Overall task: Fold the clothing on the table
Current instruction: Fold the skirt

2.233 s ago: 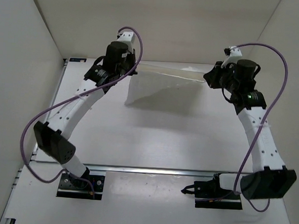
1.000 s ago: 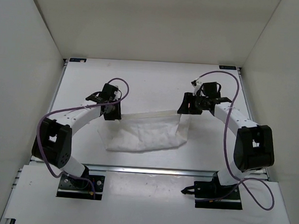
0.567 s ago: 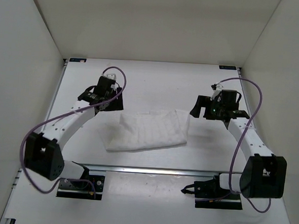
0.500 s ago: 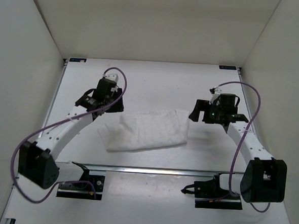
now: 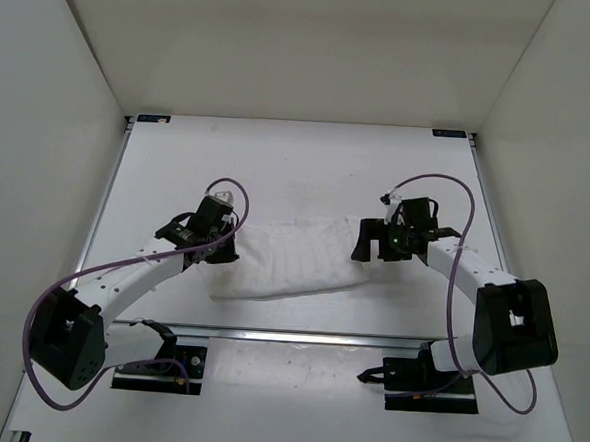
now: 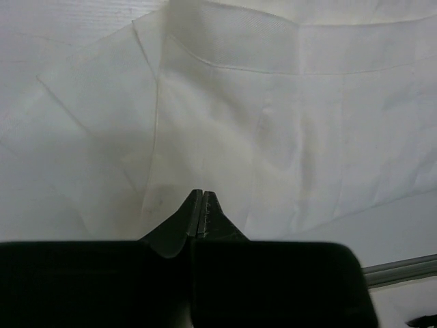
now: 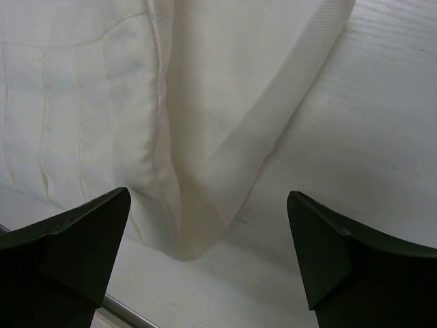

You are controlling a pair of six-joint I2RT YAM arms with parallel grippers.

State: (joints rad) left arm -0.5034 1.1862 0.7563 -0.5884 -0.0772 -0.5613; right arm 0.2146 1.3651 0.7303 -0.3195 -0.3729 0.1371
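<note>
Clothing (image 5: 298,261) lies in a crumpled, folded band at lower centre of the overhead frame, on the desk (image 5: 309,162). Its lower edge is near the front rail (image 5: 298,333). Left claw (image 5: 218,248) sits over the band's left end, tips clenched together. Right claw (image 5: 367,243) is released, fingers spread wide above the right end's hemmed corner. White desk surface extends beyond the band toward upper frame.

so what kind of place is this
Probably a robot lab cell, not a home: left arm and right arm bolted to a white table, plain walls boxing it in, one white garment laid out.
</note>
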